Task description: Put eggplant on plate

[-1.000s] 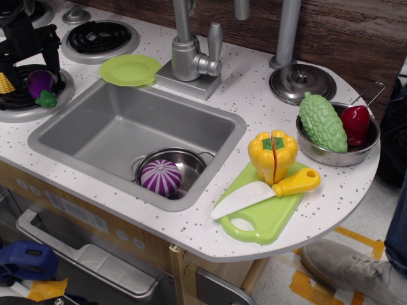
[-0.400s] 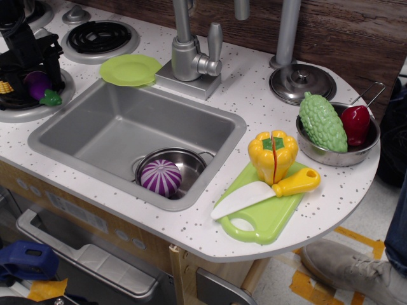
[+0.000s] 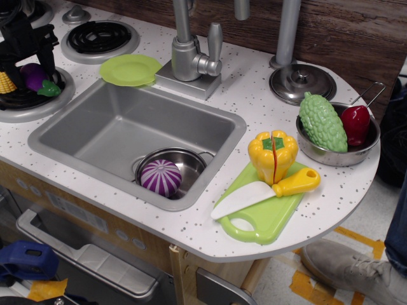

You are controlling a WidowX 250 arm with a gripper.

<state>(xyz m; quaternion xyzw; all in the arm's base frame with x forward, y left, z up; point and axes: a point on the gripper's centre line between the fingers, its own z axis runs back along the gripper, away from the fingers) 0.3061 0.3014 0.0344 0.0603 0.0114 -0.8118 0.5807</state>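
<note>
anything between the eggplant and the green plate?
Nothing visible. The eggplant sits on the left burner under the hand; the plate lies to its right beside the faucet, with only bare counter between.

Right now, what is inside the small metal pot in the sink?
The metal pot holds a purple-and-white striped ball. The ball covers most of the pot's bottom, so anything beneath it cannot be seen.

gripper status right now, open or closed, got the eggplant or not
Gripper: above the eggplant on the left burner; it is partly open, not fully closed; cannot tell whether it is moving or gripping the eggplant.
</note>
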